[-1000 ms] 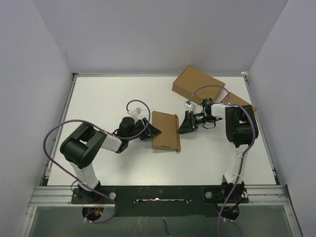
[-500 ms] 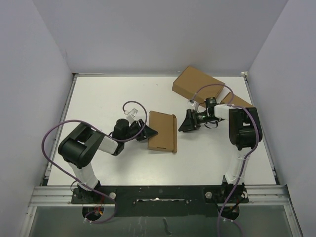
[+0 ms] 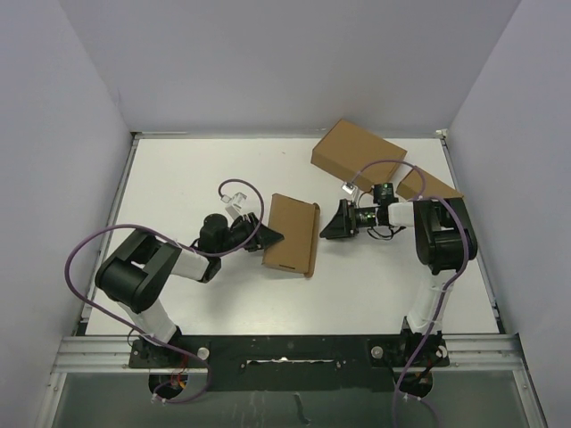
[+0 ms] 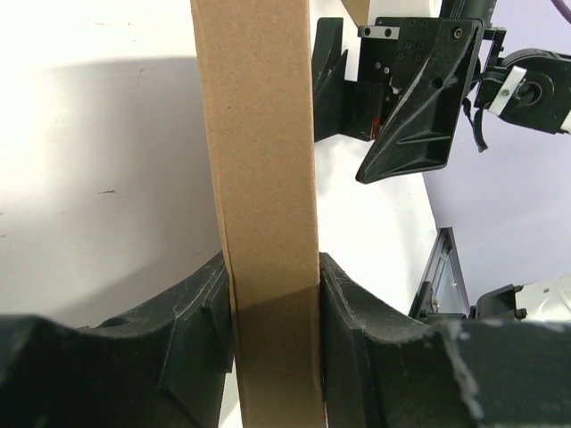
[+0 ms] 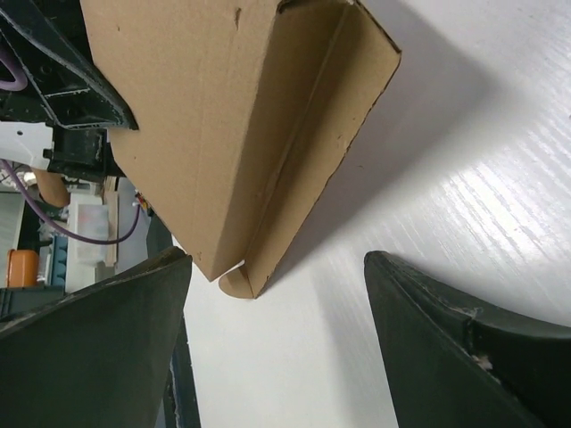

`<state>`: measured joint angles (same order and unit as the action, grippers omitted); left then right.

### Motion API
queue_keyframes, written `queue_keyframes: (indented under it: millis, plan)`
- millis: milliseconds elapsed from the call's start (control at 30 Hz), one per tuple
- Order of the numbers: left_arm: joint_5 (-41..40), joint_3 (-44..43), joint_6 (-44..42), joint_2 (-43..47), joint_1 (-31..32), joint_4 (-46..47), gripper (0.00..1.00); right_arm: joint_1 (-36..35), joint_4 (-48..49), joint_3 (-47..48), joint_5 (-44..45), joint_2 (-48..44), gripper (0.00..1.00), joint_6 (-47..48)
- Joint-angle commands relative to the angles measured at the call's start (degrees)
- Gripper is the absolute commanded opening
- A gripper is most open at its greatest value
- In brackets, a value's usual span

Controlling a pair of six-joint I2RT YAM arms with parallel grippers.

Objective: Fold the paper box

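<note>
The left gripper (image 3: 268, 238) was clenched on the left edge of the paper box (image 3: 292, 234), its fingers (image 4: 201, 308) pressing both faces of the cardboard. The box was held tilted mid-table, its left side raised off the table. The right gripper (image 3: 335, 223) stood released, jaws spread, just right of the box's right edge and not touching it. The right wrist view showed that edge gaping slightly, a rounded tab (image 5: 234, 283) poking out at one corner. This looked like the closing stage. The next move likely called for the right gripper to press that edge shut and tuck the tab while the left steadied the box.
</note>
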<state>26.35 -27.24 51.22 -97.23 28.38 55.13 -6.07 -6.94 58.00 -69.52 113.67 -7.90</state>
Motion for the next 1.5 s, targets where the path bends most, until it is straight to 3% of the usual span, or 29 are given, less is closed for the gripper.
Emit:
queue_keyframes:
  millis: [0,267,533,833,1100,1267,1333,1467]
  plan:
    - [1.4,0.3,-0.4,3.3,-0.3,5.7,0.25,-1.2,11.1,-2.6,2.4,-3.2,0.83,-4.8]
    - [2.0,0.3,1.0,2.2,-0.3,7.9,0.24,-4.1,14.9,-3.4,6.4,-1.8,0.82,-8.2]
    - [0.5,0.2,0.8,2.0,0.3,6.8,0.24,-6.6,13.9,-2.5,7.9,-3.8,0.69,-9.1]
    - [-0.3,-1.4,-1.5,2.5,0.8,1.8,0.23,-8.7,5.9,0.7,12.2,-5.8,0.41,-6.4]
    - [-0.2,-2.2,-2.3,1.5,1.0,0.5,0.23,-9.4,4.9,1.5,12.1,-6.9,0.2,-6.7]
    - [-0.2,-2.5,-3.0,1.4,1.0,-0.6,0.23,-9.3,4.8,1.9,10.6,-6.7,0.21,-6.9]
    - [-0.4,-2.5,-3.1,1.3,0.8,-1.1,0.23,-9.1,3.7,2.5,10.0,-6.7,0.27,-5.9]
    - [-0.9,-1.9,-2.6,1.0,-0.5,-1.6,0.23,-7.3,1.7,3.1,10.1,-7.5,0.48,-3.9]
